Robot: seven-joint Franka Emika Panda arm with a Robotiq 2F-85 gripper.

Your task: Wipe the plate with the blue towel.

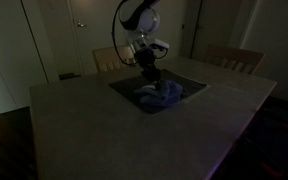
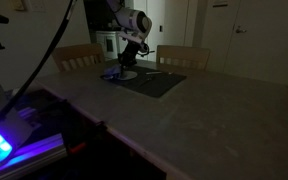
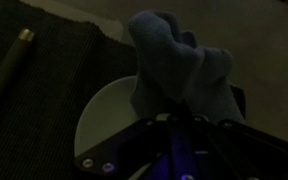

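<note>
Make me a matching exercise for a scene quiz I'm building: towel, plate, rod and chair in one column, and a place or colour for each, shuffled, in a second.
Things:
1. blue towel
2. plate
3. rod
4. chair

Descriptions:
A. white, resting on the dark mat
B. standing at the far edge of the table
C. bunched up over the plate
D. lying on the mat, apart from the plate

Pairs: 1-C, 2-A, 3-D, 4-B.
</note>
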